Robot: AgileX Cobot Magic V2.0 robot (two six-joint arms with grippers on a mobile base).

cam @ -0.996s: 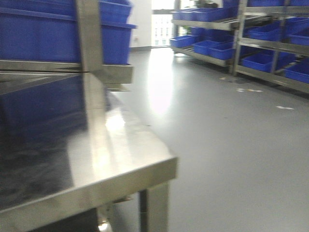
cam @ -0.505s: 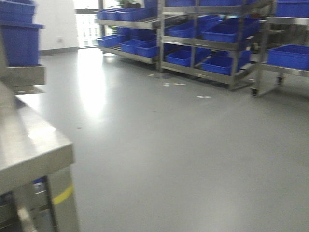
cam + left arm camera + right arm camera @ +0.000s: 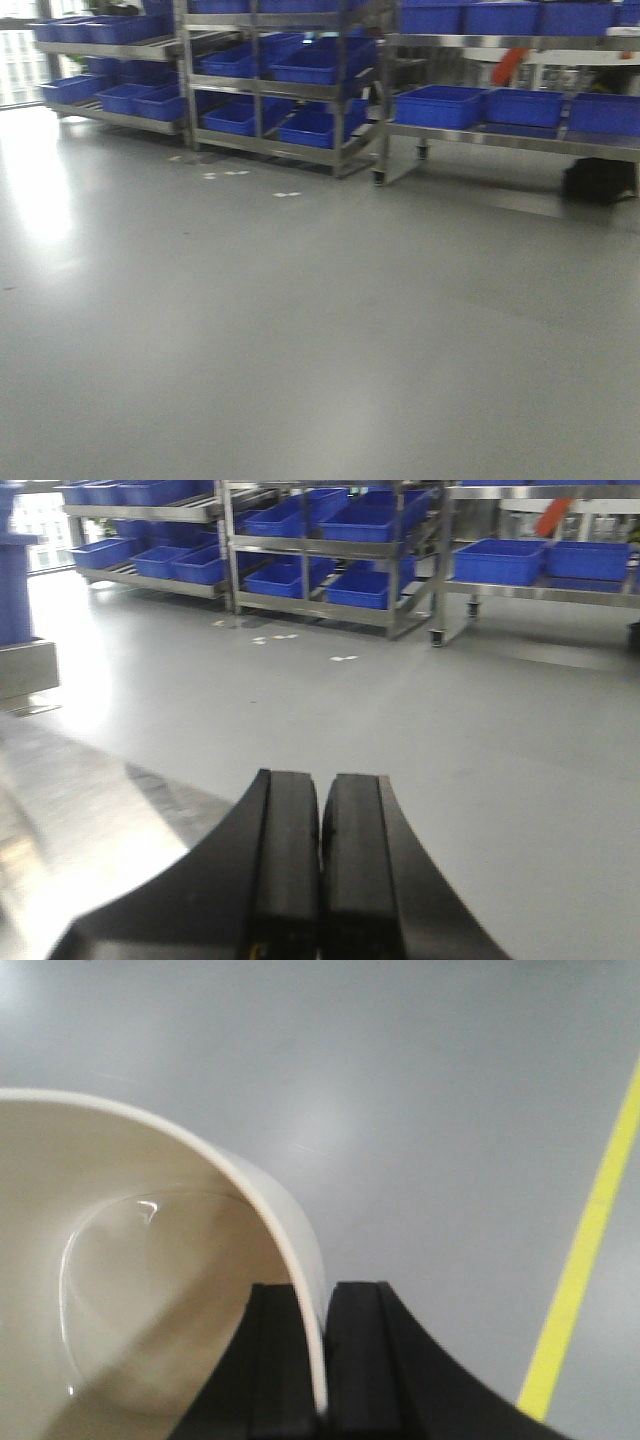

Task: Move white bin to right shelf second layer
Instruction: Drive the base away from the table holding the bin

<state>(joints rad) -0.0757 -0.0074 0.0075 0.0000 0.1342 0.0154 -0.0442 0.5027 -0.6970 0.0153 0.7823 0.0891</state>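
Observation:
In the right wrist view my right gripper point(image 3: 320, 1295) is shut on the rim wall of the white bin point(image 3: 130, 1260), one finger inside and one outside. The bin is glossy cream-white, empty, and hangs over the grey floor. In the left wrist view my left gripper point(image 3: 320, 785) is shut and empty, over a corner of a steel tabletop point(image 3: 70, 790). Steel racks point(image 3: 290, 90) with roller lanes and blue crates stand across the floor in the front view. I cannot tell which level is the right shelf second layer from here. Neither gripper shows in the front view.
Several blue crates point(image 3: 440, 105) fill the racks at the back. A dark object point(image 3: 598, 180) sits on the floor under the right rack. Grey floor point(image 3: 300, 330) lies between me and the racks. A yellow floor line point(image 3: 585, 1250) runs at the right of the right wrist view.
The front view has swung right: the steel table and blue crates at the left have left the frame, and the far racks now fill the back of it.

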